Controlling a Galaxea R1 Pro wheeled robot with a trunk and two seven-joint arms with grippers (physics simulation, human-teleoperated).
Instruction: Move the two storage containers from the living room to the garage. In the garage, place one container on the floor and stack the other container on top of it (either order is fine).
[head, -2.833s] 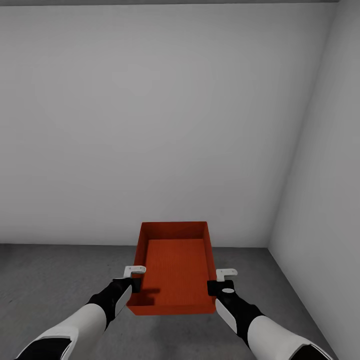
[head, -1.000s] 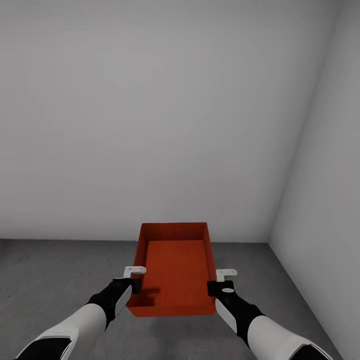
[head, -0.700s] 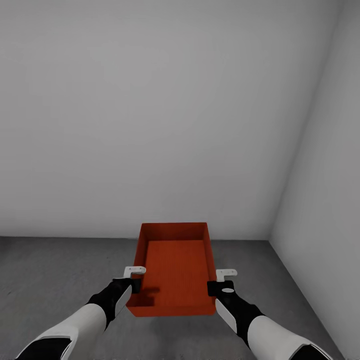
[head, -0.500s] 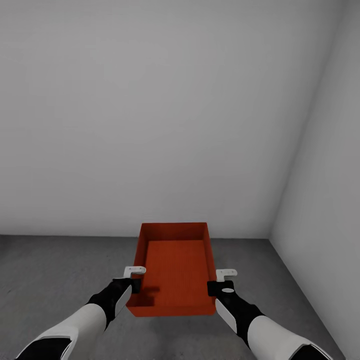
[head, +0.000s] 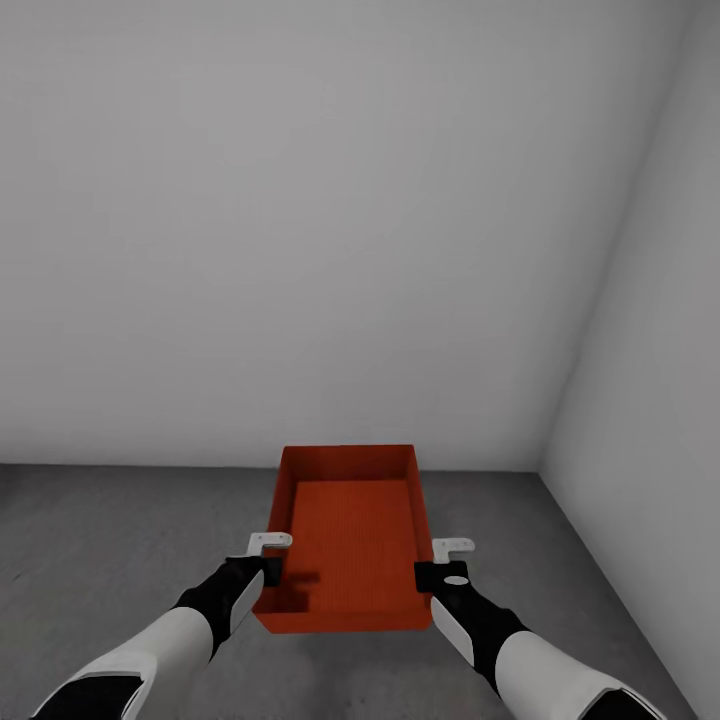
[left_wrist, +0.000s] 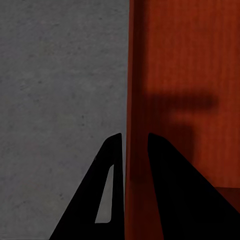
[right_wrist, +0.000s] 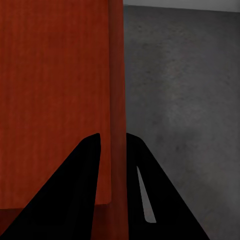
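An orange-red storage container (head: 350, 535) hangs in the air in front of the robot, carried level between both arms above the dark grey speckled concrete floor (head: 100, 540) of the garage. It is an open rectangular bin without a lid, its long sides running away from the robot, and its ribbed inner bottom is bare. The left gripper (head: 268, 568) is clamped on the container's left long wall near the near corner: in the left wrist view its two dark fingers (left_wrist: 107, 200) straddle the thin wall edge, one on the outside over the floor, the other inside the bin, with the wall pinched between them (left_wrist: 134, 150). The right gripper (head: 438, 572) grips the right long wall near its near corner in the same manner; in the right wrist view one finger (right_wrist: 80, 190) lies inside the bin and the other outside, closed narrowly on the wall (right_wrist: 116, 100). A shadow of the left gripper falls across the inner bottom by the near left corner. Beyond the container a plain pale grey wall (head: 300, 220) meets the floor, and a second pale wall (head: 660, 350) joins it at the right, forming a room corner well apart from the bin.
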